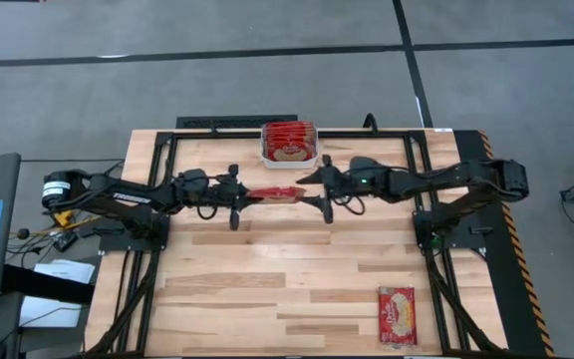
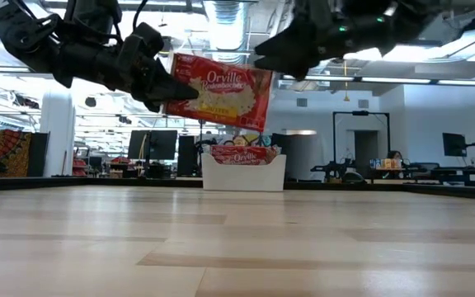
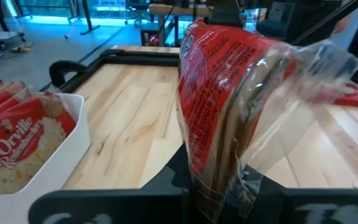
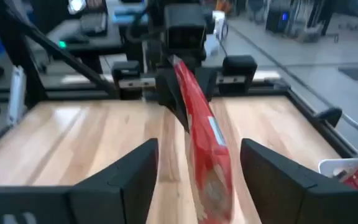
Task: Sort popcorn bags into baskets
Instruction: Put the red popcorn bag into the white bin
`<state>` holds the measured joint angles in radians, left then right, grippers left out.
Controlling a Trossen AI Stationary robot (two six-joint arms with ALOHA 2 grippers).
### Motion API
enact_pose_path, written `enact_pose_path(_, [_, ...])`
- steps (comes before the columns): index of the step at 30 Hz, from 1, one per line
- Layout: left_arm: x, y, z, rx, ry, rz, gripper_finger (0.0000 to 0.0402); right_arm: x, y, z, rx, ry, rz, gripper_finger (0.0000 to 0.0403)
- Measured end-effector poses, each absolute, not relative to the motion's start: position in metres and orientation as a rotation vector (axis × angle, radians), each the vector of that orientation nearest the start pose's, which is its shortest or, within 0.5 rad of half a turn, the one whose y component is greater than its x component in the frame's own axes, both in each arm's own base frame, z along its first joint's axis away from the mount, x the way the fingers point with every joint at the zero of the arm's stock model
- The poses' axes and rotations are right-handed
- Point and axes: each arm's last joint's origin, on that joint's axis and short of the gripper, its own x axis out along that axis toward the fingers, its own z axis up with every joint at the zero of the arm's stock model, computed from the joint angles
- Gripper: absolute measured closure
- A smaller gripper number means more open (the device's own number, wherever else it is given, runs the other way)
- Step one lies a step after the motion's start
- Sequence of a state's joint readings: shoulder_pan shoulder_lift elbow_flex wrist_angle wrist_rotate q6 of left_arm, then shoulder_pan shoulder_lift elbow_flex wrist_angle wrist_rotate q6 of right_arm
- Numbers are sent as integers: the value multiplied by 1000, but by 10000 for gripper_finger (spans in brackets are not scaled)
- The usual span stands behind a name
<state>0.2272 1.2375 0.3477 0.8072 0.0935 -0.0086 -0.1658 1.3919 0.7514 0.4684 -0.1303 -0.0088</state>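
Left claw (image 1: 241, 195) clamps the popcorn bag (image 1: 273, 192) aloft, its long axis pointing toward the right claw (image 1: 319, 190), whose fingers straddle the far end, open; basket (image 1: 289, 156) just behind.

1. Mid-counter (image 1: 267, 269) lies bare, wide open for a pass.
2. Raised popcorn bag (image 1: 273, 193) bridges the left tool (image 1: 239, 193) and right tool (image 1: 319, 189), blocking that gap.
3. White bin (image 1: 289, 153) sits packed at the far edge.
4. Lone packet (image 1: 397, 313) occupies the near right corner.

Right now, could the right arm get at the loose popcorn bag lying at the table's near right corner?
Probably yes: the right gripper has open jaws, and that popcorn bag lies alone on bare table.
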Motion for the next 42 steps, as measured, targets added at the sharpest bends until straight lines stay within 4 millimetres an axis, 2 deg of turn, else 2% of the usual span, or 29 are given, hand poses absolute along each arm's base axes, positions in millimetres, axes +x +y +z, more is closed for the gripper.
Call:
enact_pose_path(5, [227,50,191,-21,73,139,393,320,-53,257,0,279,-40,167])
enact_pose_path(11, [227,51,190,-16,79,162,393,333,-59,257,7,415,-32,219])
enact_pose_path(17, [227,50,191,-11,74,159,393,338,-61,257,19,423,9,287])
enact_pose_path(23, [227,51,190,1,83,163,386,337,-69,254,28,440,6,385])
enact_pose_path(31, [226,53,186,-6,123,240,325,336,-79,259,26,484,-23,386])
enact_pose_path(37, [220,58,168,-27,313,451,271,331,-114,276,-16,479,-129,386])
enact_pose_path(42, [215,57,156,-42,444,488,247,318,-148,279,-57,482,-207,386])
